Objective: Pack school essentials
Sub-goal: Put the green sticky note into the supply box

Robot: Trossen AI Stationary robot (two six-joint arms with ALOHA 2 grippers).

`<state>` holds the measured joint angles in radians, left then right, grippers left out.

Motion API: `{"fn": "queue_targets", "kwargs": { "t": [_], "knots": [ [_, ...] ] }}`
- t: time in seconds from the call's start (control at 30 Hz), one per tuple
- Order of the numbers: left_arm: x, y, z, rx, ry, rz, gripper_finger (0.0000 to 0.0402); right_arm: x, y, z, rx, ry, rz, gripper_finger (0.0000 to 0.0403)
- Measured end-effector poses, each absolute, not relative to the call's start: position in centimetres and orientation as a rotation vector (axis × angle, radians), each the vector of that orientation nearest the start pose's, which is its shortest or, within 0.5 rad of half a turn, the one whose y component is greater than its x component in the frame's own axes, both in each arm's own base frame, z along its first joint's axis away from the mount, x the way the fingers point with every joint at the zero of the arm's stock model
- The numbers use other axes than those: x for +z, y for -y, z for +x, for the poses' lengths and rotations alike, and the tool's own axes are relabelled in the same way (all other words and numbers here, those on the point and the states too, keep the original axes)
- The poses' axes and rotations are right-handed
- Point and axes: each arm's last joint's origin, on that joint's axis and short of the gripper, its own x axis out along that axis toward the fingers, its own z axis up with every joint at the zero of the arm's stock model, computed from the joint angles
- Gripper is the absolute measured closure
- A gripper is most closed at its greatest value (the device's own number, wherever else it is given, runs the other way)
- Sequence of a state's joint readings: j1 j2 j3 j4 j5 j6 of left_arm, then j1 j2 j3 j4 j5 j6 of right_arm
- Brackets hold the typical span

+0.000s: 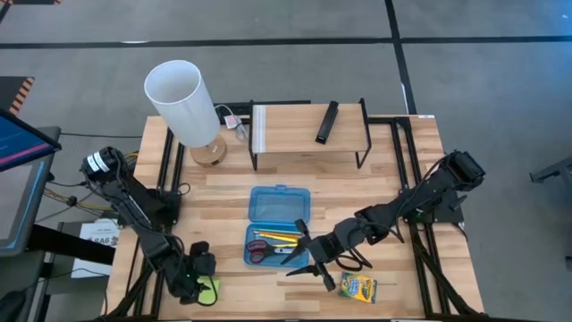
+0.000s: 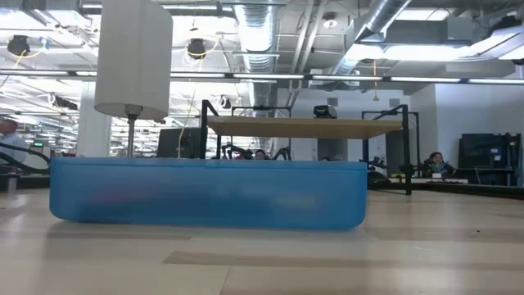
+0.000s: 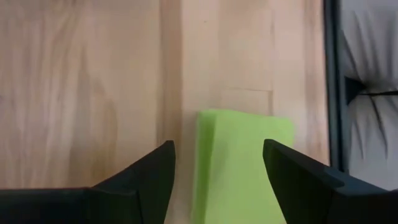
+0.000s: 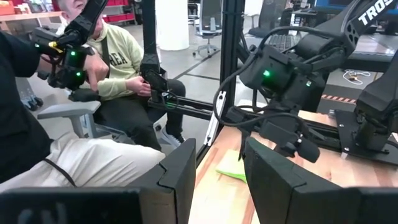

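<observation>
Left gripper [image 1: 202, 284]: at the table's 7 o'clock corner, fingers spread, nothing grasped.
Sticky-note pad [image 3: 239, 163]: lime-green, flat on the wood between the left fingers, beneath them.
Right gripper [image 1: 308, 261]: released, at the blue case's [image 1: 278, 199] 5 o'clock corner.
Scissors [image 1: 260, 253]: inside the case with pencils [image 1: 277, 238].
Crayon box [image 1: 358, 288]: on the table, 4 o'clock of the right gripper.

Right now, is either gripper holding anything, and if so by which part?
Nothing is held. The left gripper hangs open over the green sticky-note pad; the right gripper is open and empty beside the blue case.
</observation>
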<state>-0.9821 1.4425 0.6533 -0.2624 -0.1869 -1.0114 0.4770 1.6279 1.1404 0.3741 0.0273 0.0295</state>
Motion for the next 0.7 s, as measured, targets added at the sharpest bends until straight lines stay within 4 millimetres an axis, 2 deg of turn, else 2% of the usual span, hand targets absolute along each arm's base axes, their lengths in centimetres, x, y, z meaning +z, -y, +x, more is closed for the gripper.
{"fn": "queue_targets", "kwargs": {
  "t": [0.37, 0.53, 0.7],
  "knots": [
    [13.3, 19.5, 13.6, -0.164, -1.152, -0.375, 0.0173, 29.4, -17.1, 33.4, 0.446, -0.120, -0.001, 0.0249],
    [13.3, 19.9, 13.8, -0.201, -1.127, -0.396, 0.0173, 29.4, -17.1, 33.4, 0.446, -0.120, -0.001, 0.0249],
    [11.9, 21.0, 14.3, -0.204, -1.163, -0.372, 0.0173, 29.4, -17.1, 33.4, 0.447, -0.119, -0.002, 0.0249]
  ]
}}
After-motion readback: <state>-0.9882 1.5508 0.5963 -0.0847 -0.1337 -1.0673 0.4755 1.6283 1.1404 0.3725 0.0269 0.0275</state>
